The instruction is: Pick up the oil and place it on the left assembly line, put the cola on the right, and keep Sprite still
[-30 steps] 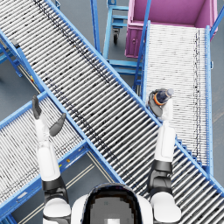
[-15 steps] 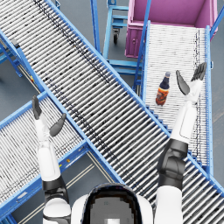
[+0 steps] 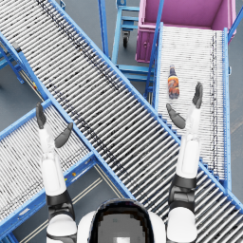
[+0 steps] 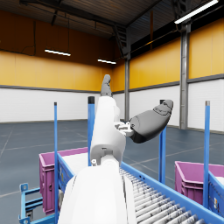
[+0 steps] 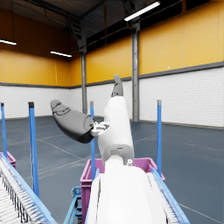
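1. Cola [image 3: 173, 81]: I see it on the right line [image 3: 209, 57], close to that line's left rail and touching neither hand. From above I can tell that it lies on its side.
2. Right hand [image 3: 192, 107]: released, with thumb and fingers spread and nothing in it. It is raised over the right line, near the cola, on the robot's side of it and slightly to its right.
3. Left hand [image 3: 47, 130]: released, with fingers apart, and empty. It is raised over the left line [image 3: 19, 156].
4. The centre line [image 3: 85, 85] runs diagonally between the arms.
5. A pink bin [image 3: 190, 12] sits at the far end of the right line.
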`<state>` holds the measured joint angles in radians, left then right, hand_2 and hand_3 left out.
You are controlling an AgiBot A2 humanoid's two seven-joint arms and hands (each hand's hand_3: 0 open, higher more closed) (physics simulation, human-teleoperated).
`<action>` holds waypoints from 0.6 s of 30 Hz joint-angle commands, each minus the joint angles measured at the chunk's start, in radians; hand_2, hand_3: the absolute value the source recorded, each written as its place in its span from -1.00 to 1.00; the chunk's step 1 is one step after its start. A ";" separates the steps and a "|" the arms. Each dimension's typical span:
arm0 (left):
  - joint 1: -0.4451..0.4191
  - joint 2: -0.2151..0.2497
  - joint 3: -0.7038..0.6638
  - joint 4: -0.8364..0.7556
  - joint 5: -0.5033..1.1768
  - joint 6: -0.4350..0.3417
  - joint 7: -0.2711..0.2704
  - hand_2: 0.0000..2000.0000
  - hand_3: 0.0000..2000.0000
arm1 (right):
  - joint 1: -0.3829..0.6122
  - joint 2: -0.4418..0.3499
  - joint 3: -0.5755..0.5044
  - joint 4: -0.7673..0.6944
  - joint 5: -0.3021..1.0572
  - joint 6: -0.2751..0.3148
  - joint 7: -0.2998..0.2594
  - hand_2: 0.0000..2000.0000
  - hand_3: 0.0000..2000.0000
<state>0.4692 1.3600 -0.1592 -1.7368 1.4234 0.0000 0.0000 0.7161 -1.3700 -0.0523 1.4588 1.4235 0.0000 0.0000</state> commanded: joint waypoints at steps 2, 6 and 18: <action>0.001 0.001 0.004 0.002 0.000 0.000 0.000 -1.00 -1.00 | -0.111 0.007 0.038 0.084 0.000 0.000 0.000 -1.00 -1.00; 0.011 0.001 0.010 -0.012 0.000 0.000 0.000 -1.00 -1.00 | -0.137 0.003 0.037 0.110 0.000 0.000 0.000 -1.00 -1.00; -0.066 -0.043 0.120 -0.021 -0.133 0.032 0.032 -1.00 -1.00 | -0.234 0.050 0.105 0.165 -0.133 0.031 -0.032 -1.00 -1.00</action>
<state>0.3959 1.3101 -0.0248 -1.7601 1.2731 0.0359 0.0358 0.4710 -1.3129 0.0612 1.6345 1.2734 0.0355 -0.0359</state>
